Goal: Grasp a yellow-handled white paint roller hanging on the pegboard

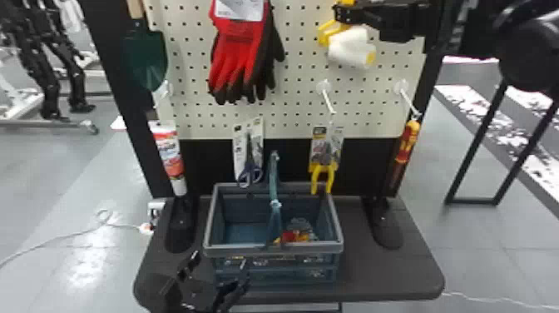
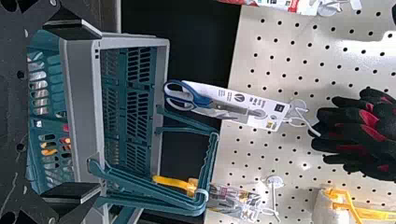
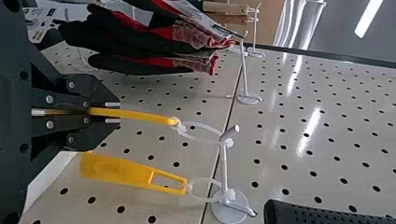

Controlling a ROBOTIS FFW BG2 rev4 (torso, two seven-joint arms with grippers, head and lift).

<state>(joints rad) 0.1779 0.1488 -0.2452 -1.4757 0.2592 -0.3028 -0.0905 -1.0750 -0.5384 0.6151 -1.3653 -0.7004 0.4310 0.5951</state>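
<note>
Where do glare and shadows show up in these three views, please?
Head view: ceiling light glares off the glossy grey floor on the robot's left. Right wrist view: bright streaks of reflected light run across the white perforated pegboard, and the red-and-black work gloves throw a soft shadow onto it. Left wrist view: the pegboard has a bright patch of glare at the upper right.

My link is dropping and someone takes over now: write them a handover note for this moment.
Right hand: shut on the paint roller by its yellow handle, up at the pegboard.
Left hand: open, low beside the basket on the table.
Done: the grasp.
Left: the roller's loop is still on its peg; a second yellow handle hangs beside it.
</note>
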